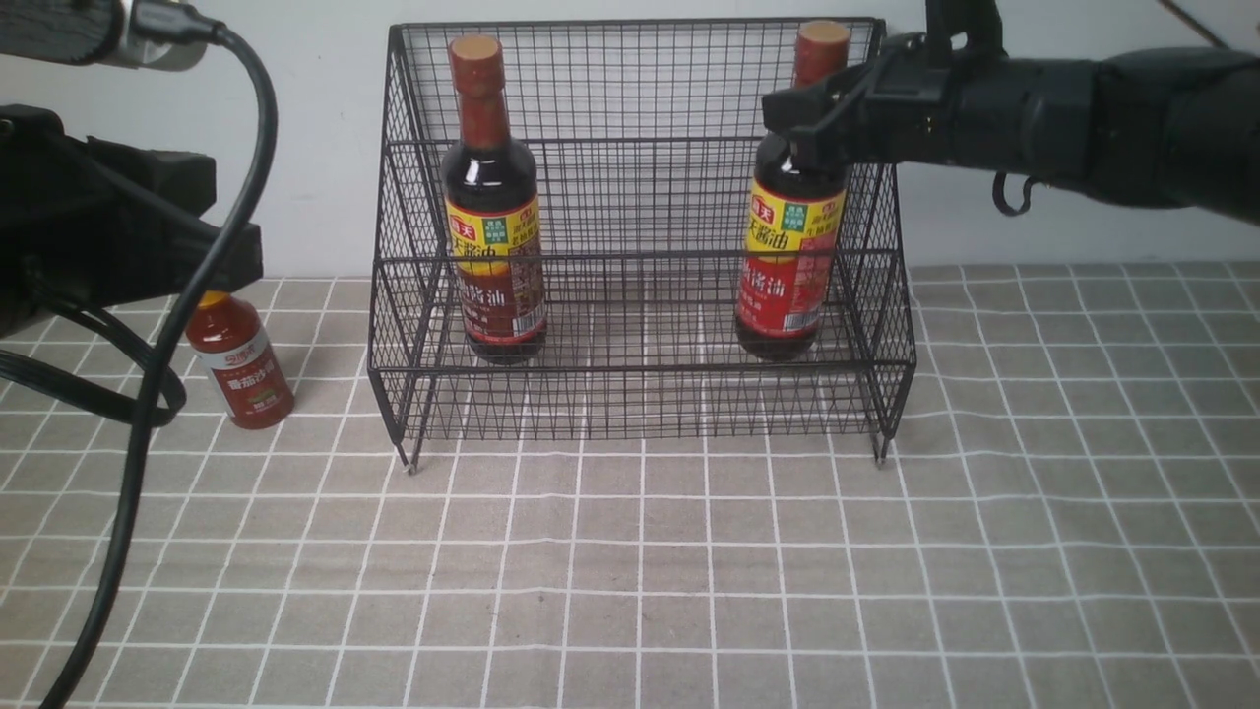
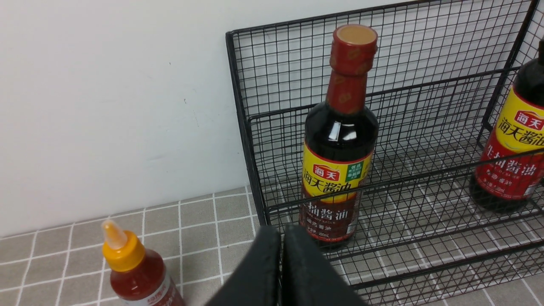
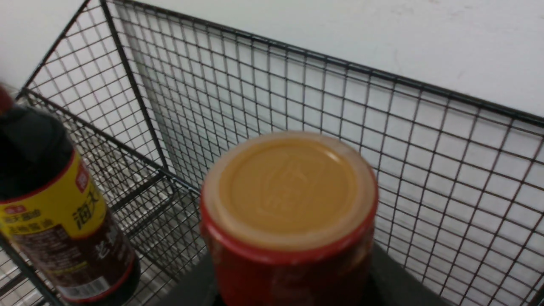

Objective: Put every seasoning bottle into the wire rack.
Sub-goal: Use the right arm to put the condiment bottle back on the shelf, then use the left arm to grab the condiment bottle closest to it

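- A tall dark soy-sauce bottle (image 1: 492,226) stands upright at the left of the black wire mesh rack (image 1: 640,98), on its lower tier.
- A second soy-sauce bottle (image 1: 790,266) stands at the right of that tier.
- The right gripper (image 1: 805,133) straddles the second bottle's red neck. I cannot tell whether it squeezes.
- The left gripper (image 2: 280,263) is pressed closed and empty.
- The small red sauce bottle (image 1: 239,364) stands outside the rack on the checked cloth (image 1: 689,571).

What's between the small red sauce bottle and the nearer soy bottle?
The wire rack, namely its mesh side wall, plus a strip of checked cloth. Front view and left wrist view both show it.
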Robot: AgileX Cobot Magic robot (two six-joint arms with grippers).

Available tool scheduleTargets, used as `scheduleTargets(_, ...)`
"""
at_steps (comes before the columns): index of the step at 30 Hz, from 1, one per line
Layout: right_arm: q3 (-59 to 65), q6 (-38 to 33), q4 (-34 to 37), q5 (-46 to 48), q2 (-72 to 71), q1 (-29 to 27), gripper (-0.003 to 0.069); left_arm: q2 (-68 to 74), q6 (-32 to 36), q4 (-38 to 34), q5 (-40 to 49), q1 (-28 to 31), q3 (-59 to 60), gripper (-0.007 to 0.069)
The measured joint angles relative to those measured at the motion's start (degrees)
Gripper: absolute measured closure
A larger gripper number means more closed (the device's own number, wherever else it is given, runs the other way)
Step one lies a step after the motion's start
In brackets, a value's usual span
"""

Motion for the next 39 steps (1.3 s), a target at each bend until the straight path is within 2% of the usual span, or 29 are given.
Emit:
scheduleTargets(4, 0.1, 4.9, -2.5, 0.2, -1.5, 0.0, 0.0255, 0.0, 0.0, 0.0, 0.0, 0.0, 0.0, 0.0631)
scheduleTargets(5, 0.2, 5.4, -2.8, 0.2, -1.8, 0.0, 0.0249, 0.0, 0.0, 0.0, 0.0, 0.0, 0.0, 0.0631)
scheduleTargets(6, 0.2, 7.6, -4.6, 0.1, -3.1, 0.0, 0.0208, 0.0, 0.0, 0.0, 0.0, 0.0, 0.0, 0.0631)
scheduleTargets(8, 0.2, 10.0, -7.3, 0.1, -4.5, 0.0, 0.0179, 0.0, 0.0, 0.0, 0.0, 0.0, 0.0, 0.0631)
scheduleTargets(12, 0.2, 19.7, -18.7, 1.0, -9.3, 0.0, 0.0162, 0.0, 0.0, 0.0, 0.0, 0.0, 0.0, 0.0631)
scheduleTargets(13, 0.2, 21.0, -19.5, 1.2, -9.5, 0.0, 0.0163, 0.0, 0.0, 0.0, 0.0, 0.0, 0.0, 0.0631)
scheduleTargets(14, 0.2, 26.3, -25.2, 2.1, -11.5, 0.0, 0.017, 0.0, 0.0, 0.0, 0.0, 0.0, 0.0, 0.0631)
scheduleTargets(18, 0.2, 45.0, -43.4, 7.7, -17.1, -0.2, 0.0263, 0.0, -0.1, 0.0, 0.2, 0.0, 0.0, 0.0631)
scheduleTargets(20, 0.2, 56.9, -53.3, 12.6, -21.1, -1.0, 0.0361, 0.0, -0.5, 0.0, 1.1, 0.0, 0.0, 0.0631)
scheduleTargets(21, 0.2, 59.2, -54.3, 13.7, -21.9, -1.1, 0.0372, 0.0, -0.5, 0.0, 1.4, 0.0, 0.0, 0.0631)
scheduleTargets(23, 0.2, 73.3, -68.4, 20.3, -28.2, -3.0, 0.0566, 0.0, -0.9, 0.0, 2.8, 0.0, 0.0, 0.0631)
scheduleTargets(24, 0.2, 75.0, -69.2, 20.8, -28.7, -3.4, 0.0577, 0.0, -0.9, 0.0, 2.9, 0.0, 0.0, 0.0631)
scheduleTargets(25, 0.3, 79.8, -73.9, 23.2, -32.0, -4.4, 0.0627, 0.0, -1.0, 0.0, 3.1, 0.0, 0.0, 0.0631)
scheduleTargets(26, 0.6, 82.9, -77.8, 24.3, -34.6, -5.3, 0.0646, 0.0, -1.0, 0.0, 3.1, 0.0, 0.0, 0.0631)
scheduleTargets(28, 1.7, 85.7, -80.3, 24.8, -38.0, -6.1, 0.0657, 0.0, -1.0, 0.0, 3.1, 0.0, 0.0, 0.0631)
scheduleTargets(29, 5.4, 89.2, -84.2, 24.5, -44.3, -6.9, 0.0667, 0.0, -1.0, 0.0, 3.1, 0.0, 0.0, 0.0631)
scheduleTargets(31, 7.9, 90.6, -85.4, 23.6, -48.6, -7.0, 0.0669, 0.0, -1.1, 0.0, 3.1, 0.0, 0.0, 0.0631)
scheduleTargets(34, 20.9, 94.2, -85.8, 17.0, -62.5, -7.1, 0.067, 0.0, -1.1, 0.0, 3.1, 0.0, 0.0, 0.0631)
scheduleTargets(35, 22.7, 94.9, -85.8, 16.5, -63.3, -7.1, 0.067, 0.0, -1.1, 0.0, 3.1, 0.0, 0.0, 0.0631)
scheduleTargets(39, 41.6, 96.4, -84.9, 5.3, -78.1, -7.1, 0.067, 0.0, -1.1, 0.0, 3.1, 0.0, 0.0, 0.0631)
